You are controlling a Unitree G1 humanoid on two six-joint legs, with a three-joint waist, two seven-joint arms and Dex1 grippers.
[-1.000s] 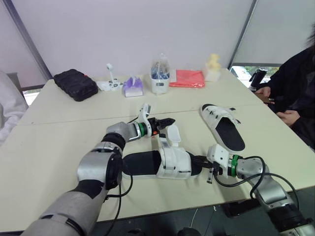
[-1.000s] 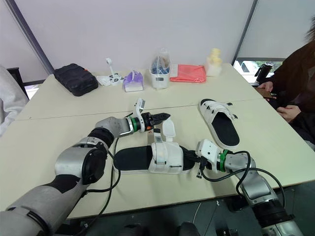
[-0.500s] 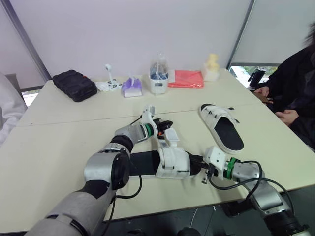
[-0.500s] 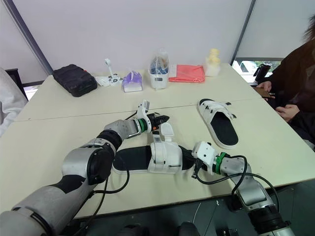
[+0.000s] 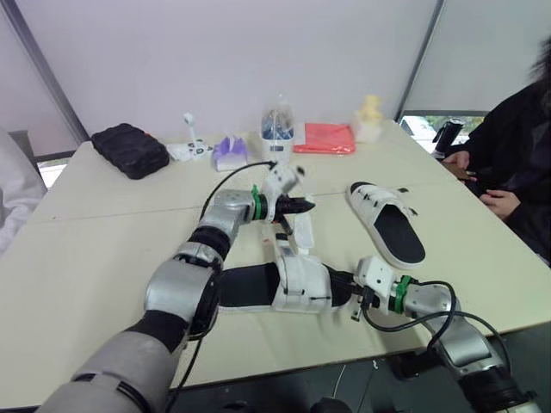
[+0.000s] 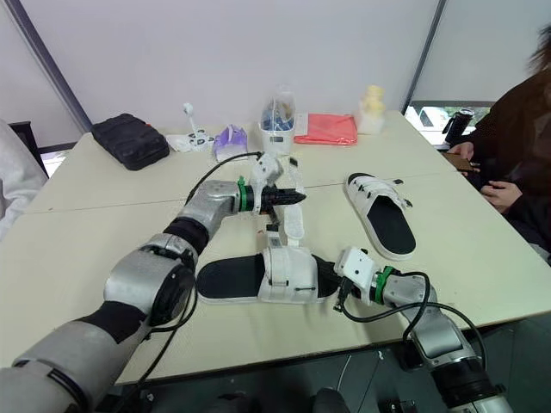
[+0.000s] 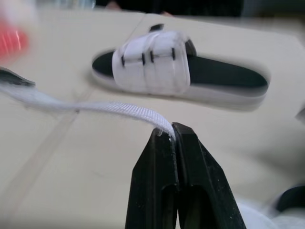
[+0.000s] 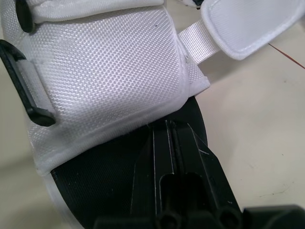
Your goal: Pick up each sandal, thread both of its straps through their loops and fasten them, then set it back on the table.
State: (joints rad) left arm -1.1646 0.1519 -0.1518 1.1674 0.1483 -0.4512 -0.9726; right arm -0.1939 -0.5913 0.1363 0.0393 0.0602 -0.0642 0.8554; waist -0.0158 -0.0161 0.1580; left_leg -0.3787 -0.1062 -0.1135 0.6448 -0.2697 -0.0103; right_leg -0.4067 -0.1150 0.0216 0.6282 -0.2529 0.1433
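1. Person seated at right, cut off by the frame edge.
2. Left wrist view: strap blurs toward its far end; a red shape beside it is unreadable.
3. Small items along the far edge of the table, among them a black case, a purple packet and a red cloth.

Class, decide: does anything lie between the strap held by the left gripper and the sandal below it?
Nothing visible does. The left gripper pinches the strap above the near sandal; the right gripper, shut, sits on that sandal's footbed at one end, off to the side.
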